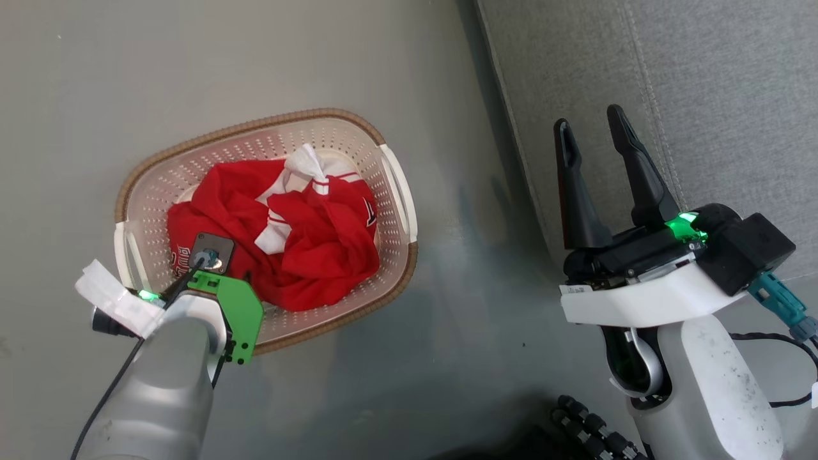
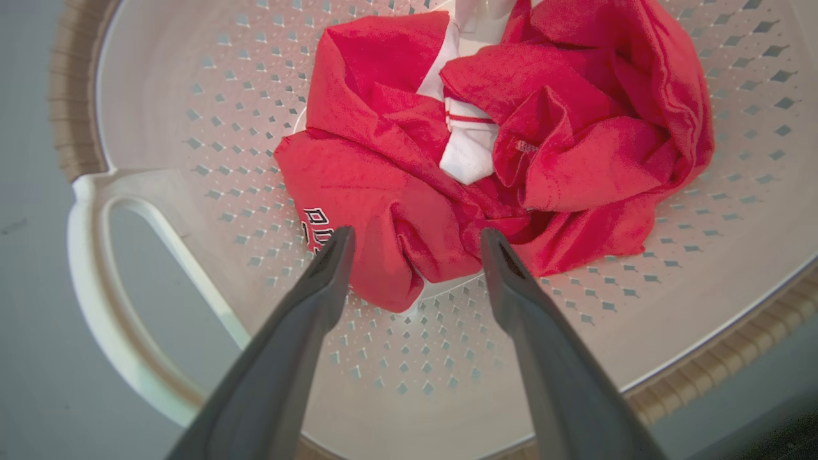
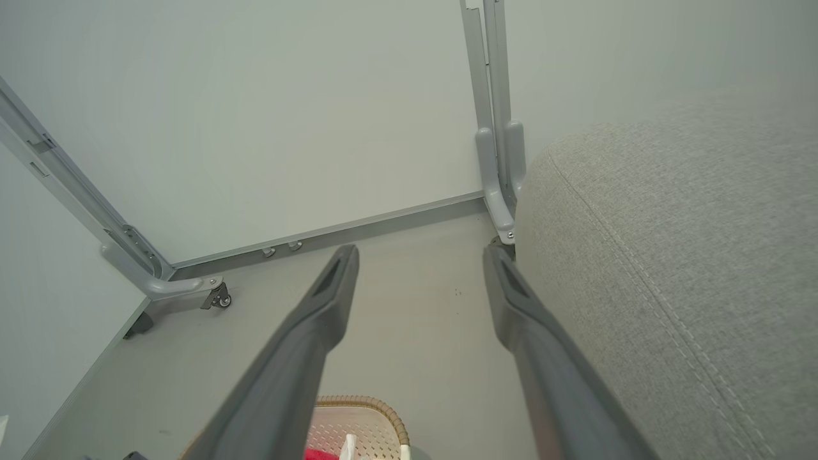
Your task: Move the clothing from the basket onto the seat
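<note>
While the basket stands on the grey floor in the centre left of the head view, the clothing lies inside it as one crumpled red heap with white striped trim showing at its top and middle. The seat takes up the upper right of that view, apart from the basket, with a strip of floor between them. The left forearm reaches in from the lower left, its wrist over the basket's near left corner. In the left wrist view the left gripper is spread wide and grasps nothing. Its two fingertips frame the lower edge of the red heap, just right of some dark lettering on the cloth; whether they touch the fabric cannot be told. At the lower right of the head view the right gripper points up the frame, released and empty, its fingers over the seat's left edge. In its own wrist view the seat fills the right side, a grey metal frame stands against a pale wall, and the basket's rim shows at the bottom edge.
</note>
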Robot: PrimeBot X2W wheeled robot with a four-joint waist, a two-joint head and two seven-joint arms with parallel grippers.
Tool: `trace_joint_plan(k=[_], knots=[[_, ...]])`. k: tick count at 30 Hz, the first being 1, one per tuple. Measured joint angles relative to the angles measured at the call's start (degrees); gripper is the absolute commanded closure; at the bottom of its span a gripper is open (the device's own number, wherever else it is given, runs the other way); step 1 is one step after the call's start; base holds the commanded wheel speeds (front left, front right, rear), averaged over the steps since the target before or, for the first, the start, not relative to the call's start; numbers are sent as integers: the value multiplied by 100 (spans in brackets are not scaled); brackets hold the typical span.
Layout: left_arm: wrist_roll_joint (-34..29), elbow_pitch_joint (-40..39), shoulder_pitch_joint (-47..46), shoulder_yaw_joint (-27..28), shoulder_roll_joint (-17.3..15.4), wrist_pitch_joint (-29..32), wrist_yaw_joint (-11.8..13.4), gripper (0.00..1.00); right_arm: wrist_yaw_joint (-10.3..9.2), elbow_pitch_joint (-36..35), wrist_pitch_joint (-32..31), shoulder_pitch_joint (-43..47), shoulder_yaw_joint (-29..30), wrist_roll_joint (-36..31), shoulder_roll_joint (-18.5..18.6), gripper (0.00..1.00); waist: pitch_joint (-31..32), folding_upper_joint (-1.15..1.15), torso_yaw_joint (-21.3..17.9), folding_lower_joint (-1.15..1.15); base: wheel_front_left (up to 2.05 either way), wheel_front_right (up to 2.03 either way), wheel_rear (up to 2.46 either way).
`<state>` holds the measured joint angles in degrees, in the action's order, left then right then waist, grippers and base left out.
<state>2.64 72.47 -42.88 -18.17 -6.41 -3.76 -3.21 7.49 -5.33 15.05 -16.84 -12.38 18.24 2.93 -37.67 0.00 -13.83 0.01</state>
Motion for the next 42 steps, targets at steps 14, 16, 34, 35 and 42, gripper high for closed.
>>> trace_joint_plan(k=[14,16,34,35,42], knots=[[51,131,-615,34,-343,1126,790,0,0,-230,0,-210,-343,308,-2,0,-1047,0,-366,0,0,0,0],[55,127,-700,38,-382,1154,924,0,0,-283,0,-224,-383,353,-1,0,-1134,0,-440,-1,0,0,0],[20,137,-1144,-180,-594,1357,1190,0,0,-385,0,-311,-552,679,-3,0,-1795,0,-819,-1,0,0,0],[-16,138,-1176,-229,-603,1374,1205,0,0,-390,0,-307,-550,677,-3,0,-1834,0,-817,-1,0,0,0],[-76,136,-1415,-409,-612,1461,1229,0,0,-397,0,-281,-494,608,-3,0,-2035,0,-744,-1,0,0,0]])
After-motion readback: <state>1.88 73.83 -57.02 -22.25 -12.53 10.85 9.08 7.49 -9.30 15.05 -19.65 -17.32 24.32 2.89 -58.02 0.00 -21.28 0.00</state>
